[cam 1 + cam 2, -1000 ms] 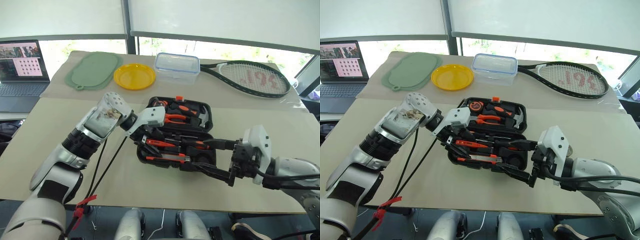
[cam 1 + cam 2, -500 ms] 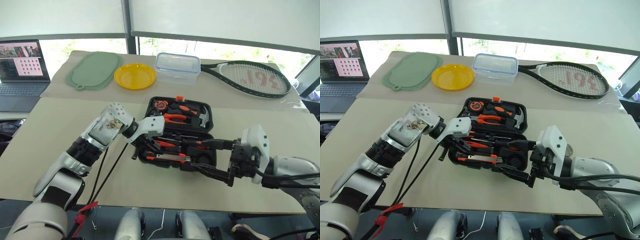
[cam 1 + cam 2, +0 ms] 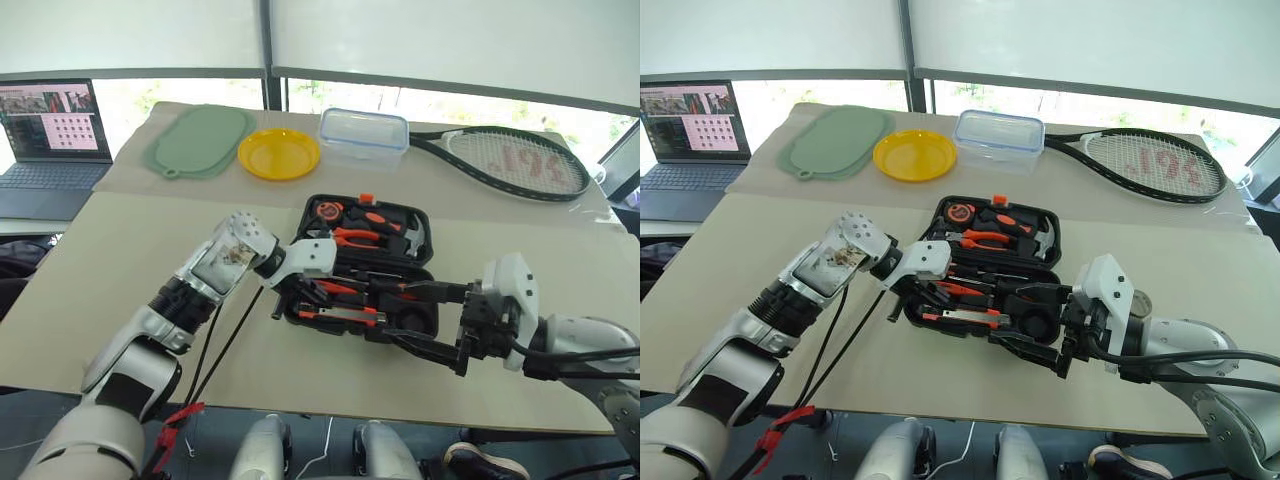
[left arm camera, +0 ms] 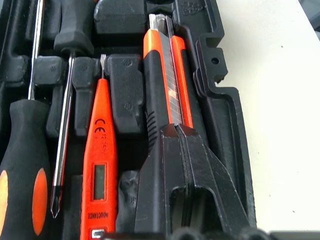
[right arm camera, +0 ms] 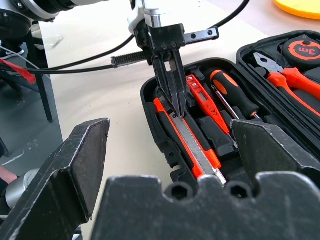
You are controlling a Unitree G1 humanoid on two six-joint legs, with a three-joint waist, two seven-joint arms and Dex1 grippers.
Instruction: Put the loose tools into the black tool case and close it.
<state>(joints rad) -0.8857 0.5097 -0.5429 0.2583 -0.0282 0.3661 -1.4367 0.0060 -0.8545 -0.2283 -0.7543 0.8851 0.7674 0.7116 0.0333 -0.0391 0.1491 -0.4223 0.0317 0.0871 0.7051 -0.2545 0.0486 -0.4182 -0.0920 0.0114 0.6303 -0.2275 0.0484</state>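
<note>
Right gripper (image 3: 432, 320): nearest of all, jaws spread wide and holding nothing, poised at the near right corner of the black tool case (image 3: 425, 240)
Left gripper (image 5: 172, 85): fingers pressed together with nothing between them, tips down on the utility knife (image 4: 167, 75), which lies in its slot along the case's near edge
Tester (image 4: 99, 165): slim red-orange body seated in the slot just beyond the knife from the fingertips
Screwdrivers (image 4: 25, 165): next slots over from the tester, both lying in the tray
Case lid half: further off, open flat on the table, pliers (image 3: 350, 236) and a tape measure (image 3: 322, 210) seated inside
Done so far: judging by the tray, the knife, tester and screwdrivers are in; I see no loose tool on the table around the case
Left to do: possibly pressing the knife home, then folding the lid over and latching it
Beyond the case: yellow plate (image 3: 278, 153), clear box (image 3: 363, 135), racket (image 3: 510, 160), all well apart from both grippers
</note>
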